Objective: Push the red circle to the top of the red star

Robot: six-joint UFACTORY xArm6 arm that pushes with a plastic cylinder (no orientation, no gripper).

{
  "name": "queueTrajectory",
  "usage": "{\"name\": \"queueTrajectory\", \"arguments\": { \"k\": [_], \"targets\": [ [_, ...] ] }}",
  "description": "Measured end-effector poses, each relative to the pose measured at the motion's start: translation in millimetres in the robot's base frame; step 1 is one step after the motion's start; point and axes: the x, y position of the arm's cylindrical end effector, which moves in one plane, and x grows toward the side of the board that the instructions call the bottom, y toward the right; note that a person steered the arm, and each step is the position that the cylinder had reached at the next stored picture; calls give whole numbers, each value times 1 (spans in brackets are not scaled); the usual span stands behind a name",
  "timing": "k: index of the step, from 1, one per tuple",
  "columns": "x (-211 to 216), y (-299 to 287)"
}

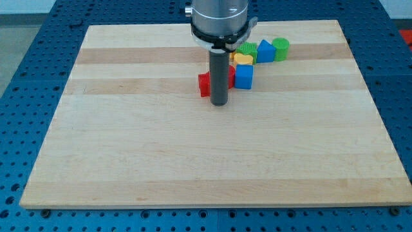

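The wooden board (212, 161) fills most of the view and lies flat on a blue perforated table (38, 38). The arm carries no pincer; it ends in a dark rod, so there is no open or closed state to report. My tip (219, 104) rests on the board at the lower edge of two red blocks (205, 84), one on each side of the rod.

Each block's shape is partly hidden by the rod; the star is on the left, and the circle is on the right.

To the view's right sit a blue cube (243, 76), a yellow block (242, 58), a blue block (264, 51), a green star-like block (246, 48) and a green cylinder (280, 47).

Handling judgement: the red circle appears small, rigid and light, and should slide readily on the smooth wood. Contact its side wall centrally; off-centre pushes will likely rotate it.
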Motion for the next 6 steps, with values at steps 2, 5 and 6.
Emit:
{"name": "queueTrajectory", "arguments": {
  "k": [2,5,6],
  "targets": [
    [11,32],
    [-25,49],
    [-33,48]
  ]
}}
